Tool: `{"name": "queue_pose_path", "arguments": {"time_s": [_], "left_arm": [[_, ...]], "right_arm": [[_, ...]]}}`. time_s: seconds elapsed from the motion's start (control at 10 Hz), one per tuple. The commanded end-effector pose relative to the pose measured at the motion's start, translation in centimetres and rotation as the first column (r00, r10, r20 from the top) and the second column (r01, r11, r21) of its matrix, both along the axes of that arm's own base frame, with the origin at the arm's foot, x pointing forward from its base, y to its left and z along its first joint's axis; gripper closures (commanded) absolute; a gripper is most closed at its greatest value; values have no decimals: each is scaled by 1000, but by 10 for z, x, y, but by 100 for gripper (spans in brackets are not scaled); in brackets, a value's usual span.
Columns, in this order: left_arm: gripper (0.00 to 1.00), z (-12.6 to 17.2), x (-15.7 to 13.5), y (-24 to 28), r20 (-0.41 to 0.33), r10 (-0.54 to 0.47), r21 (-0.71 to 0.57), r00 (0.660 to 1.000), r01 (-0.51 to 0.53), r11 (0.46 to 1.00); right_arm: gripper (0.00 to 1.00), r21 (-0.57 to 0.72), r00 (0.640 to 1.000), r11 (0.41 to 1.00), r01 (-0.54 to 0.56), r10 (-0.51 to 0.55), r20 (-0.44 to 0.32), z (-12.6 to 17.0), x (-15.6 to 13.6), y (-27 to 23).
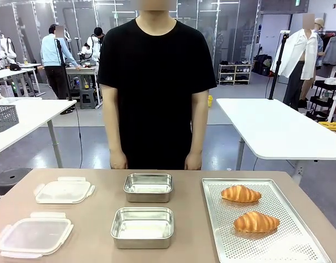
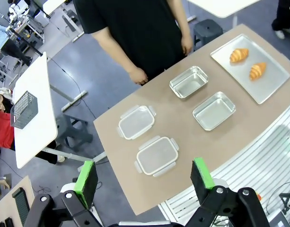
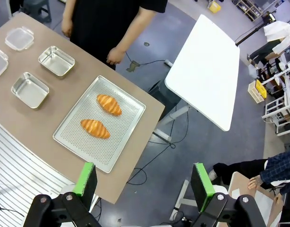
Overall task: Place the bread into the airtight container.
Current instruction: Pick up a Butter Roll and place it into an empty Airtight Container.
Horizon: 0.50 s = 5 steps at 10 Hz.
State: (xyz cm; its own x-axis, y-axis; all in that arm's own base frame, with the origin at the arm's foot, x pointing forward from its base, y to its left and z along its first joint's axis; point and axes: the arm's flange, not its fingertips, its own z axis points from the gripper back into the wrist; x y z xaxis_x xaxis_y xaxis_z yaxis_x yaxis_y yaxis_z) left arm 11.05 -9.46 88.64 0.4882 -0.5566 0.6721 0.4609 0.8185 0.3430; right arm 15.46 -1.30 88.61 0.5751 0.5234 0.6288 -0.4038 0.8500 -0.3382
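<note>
Left claw (image 2: 143,166): my two fingers stand wide apart and I hold nothing. I hang high above the counter (image 2: 182,137), over its edge by the lids.
Right claw (image 3: 143,166): also wide apart, with nothing between my fingers. I hang high, out past the counter's corner on the tray side.
Bread: two pieces, both lying on the tray (image 1: 277,246) and apart from each other, the far bread (image 1: 240,193) and the near bread (image 1: 256,222).
Tray: perforated metal, on the right part of the counter, just beside the containers.
Containers: far container (image 1: 148,187) and near container (image 1: 142,227), both metal and open on top, in the middle of the counter.
Lids: far lid (image 1: 64,190) and near lid (image 1: 34,235), clear plastic, flat on the left part of the counter, apart from the containers.
Person (image 1: 155,82): stands at the far side in a black shirt, both hands hanging down at the counter's edge.
</note>
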Motion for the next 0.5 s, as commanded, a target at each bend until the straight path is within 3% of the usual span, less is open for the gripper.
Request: {"name": "queue_pose_path", "arguments": {"time_s": [0.0,0.4], "left_arm": [[0,2,-11,-2,17,-14,-10,1000,14,1000],[0,2,-11,-2,17,-14,-10,1000,14,1000]], "right_arm": [[0,0,1000,1000,-1,1,10,1,1,1],[0,0,1000,1000,-1,1,10,1,1,1]]}}
